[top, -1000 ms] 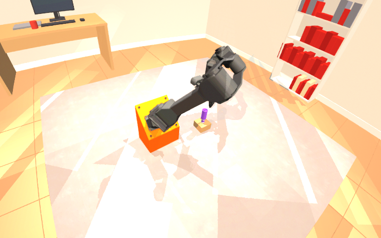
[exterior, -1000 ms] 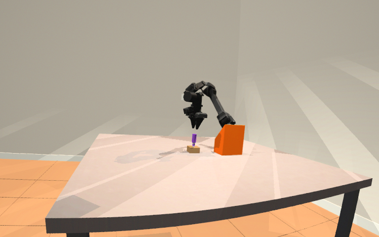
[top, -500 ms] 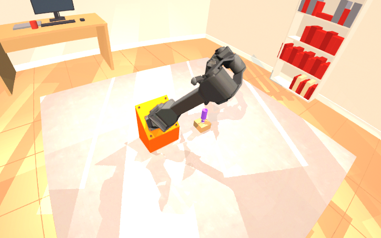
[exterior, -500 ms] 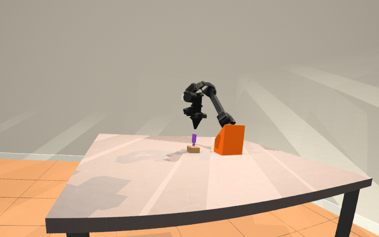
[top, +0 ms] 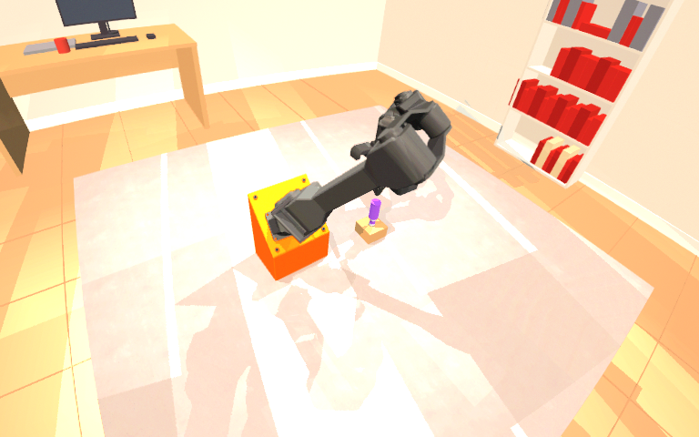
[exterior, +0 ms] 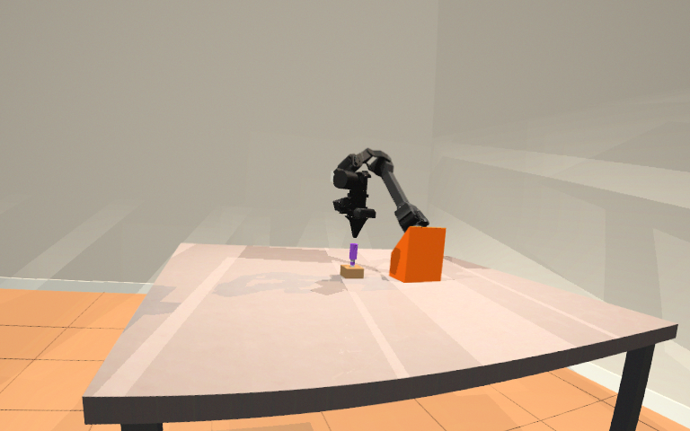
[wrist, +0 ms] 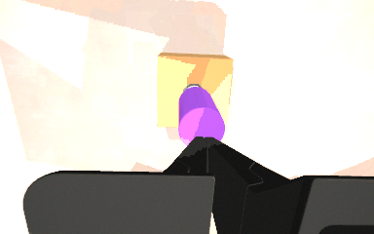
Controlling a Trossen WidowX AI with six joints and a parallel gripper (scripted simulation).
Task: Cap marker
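The purple cap [top: 375, 208] [exterior: 353, 251] [wrist: 201, 114] sits on the marker, which stands upright in the tan holder block [top: 373, 235] [exterior: 351, 271] [wrist: 170, 95]. Only a thin sliver of the marker shows below the cap. My gripper [exterior: 356, 234] [wrist: 203, 145] is shut and empty, its fingertips pressed together into a point. It hangs just above the cap's top without touching it. In the top view the fingertips just peek out below the arm.
The arm's orange base block [top: 288, 232] [exterior: 418, 254] stands on the table [exterior: 285, 341] close beside the holder. A desk with a monitor [top: 96, 13] and a bookshelf [top: 581, 81] stand far off in the room.
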